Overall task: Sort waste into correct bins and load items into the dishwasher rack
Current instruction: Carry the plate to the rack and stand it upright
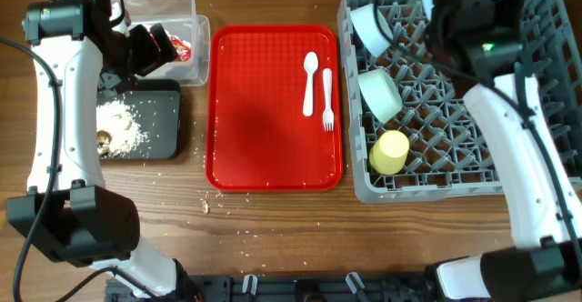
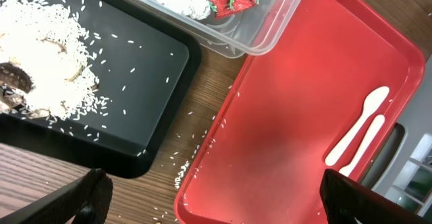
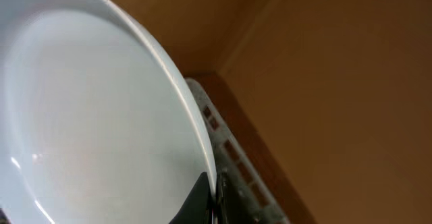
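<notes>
While your right gripper (image 3: 210,198) looks clamped on the rim of the round pale blue plate (image 3: 88,116) over the large grey pegged plastic rack (image 1: 427,191), your left gripper (image 2: 216,196) hangs empty, fingers spread wide. The white plastic spoon (image 1: 310,82) and white plastic fork (image 1: 327,100) lie side by side on the flat red serving tray (image 1: 264,138), long axes parallel to its rack-side edge. They sit to the left gripper's right, so that free arm probably suits them.
</notes>
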Available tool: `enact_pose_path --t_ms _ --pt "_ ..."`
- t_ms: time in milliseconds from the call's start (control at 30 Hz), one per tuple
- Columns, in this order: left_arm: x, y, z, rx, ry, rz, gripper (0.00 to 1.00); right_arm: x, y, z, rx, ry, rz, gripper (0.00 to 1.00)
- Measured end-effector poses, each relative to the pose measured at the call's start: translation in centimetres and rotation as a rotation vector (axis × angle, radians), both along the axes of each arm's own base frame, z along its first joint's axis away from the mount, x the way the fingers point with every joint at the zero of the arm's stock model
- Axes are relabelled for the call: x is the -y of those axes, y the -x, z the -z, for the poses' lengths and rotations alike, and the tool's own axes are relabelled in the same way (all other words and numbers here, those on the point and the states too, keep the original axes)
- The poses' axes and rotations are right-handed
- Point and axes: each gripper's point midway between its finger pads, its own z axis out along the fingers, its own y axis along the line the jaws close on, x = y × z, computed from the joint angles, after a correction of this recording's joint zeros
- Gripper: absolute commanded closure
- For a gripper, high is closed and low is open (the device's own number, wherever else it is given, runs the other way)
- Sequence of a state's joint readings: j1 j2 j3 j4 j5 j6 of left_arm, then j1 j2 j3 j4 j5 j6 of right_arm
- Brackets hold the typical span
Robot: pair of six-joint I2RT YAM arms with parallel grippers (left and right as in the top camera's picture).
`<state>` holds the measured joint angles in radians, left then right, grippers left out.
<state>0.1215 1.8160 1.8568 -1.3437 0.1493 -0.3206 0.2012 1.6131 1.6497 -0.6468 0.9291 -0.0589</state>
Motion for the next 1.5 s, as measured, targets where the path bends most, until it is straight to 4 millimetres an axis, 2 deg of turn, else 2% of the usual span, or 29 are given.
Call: enact_pose_path --t_ms 133,167,300,533,1100,1300,1500 --pt "0.0 0.0 0.0 0.0 0.0 0.0 0.0 -0.6 -2.8 5.2 -0.165 0.051 -0.044 0.96" --pt "0.0 0.0 0.0 0.0 0.0 0.0 0.0 -0.9 -4.1 8.8 -0.248 0.064 -0.055 0.96" --pt "0.0 0.0 0.0 0.0 0.0 0.0 0.0 -1.1 -5.1 11.5 -0.295 0.073 -0.056 0.96" --pt "0.0 0.0 0.0 0.0 0.0 0.0 0.0 -0.7 -5.1 12.2 -0.305 0.073 -0.032 0.96" --pt "0.0 0.0 0.0 0.0 0.0 0.0 0.0 0.1 -2.9 13.3 -0.345 0.064 0.058 0.96" --pt "0.0 0.0 0.0 0.001 0.0 0.0 0.0 0.1 -2.9 13.2 -0.342 0.068 0.059 0.96" --pt "0.0 0.0 0.0 0.001 0.0 0.0 0.0 -0.2 -4.7 11.8 -0.271 0.09 0.03 0.96"
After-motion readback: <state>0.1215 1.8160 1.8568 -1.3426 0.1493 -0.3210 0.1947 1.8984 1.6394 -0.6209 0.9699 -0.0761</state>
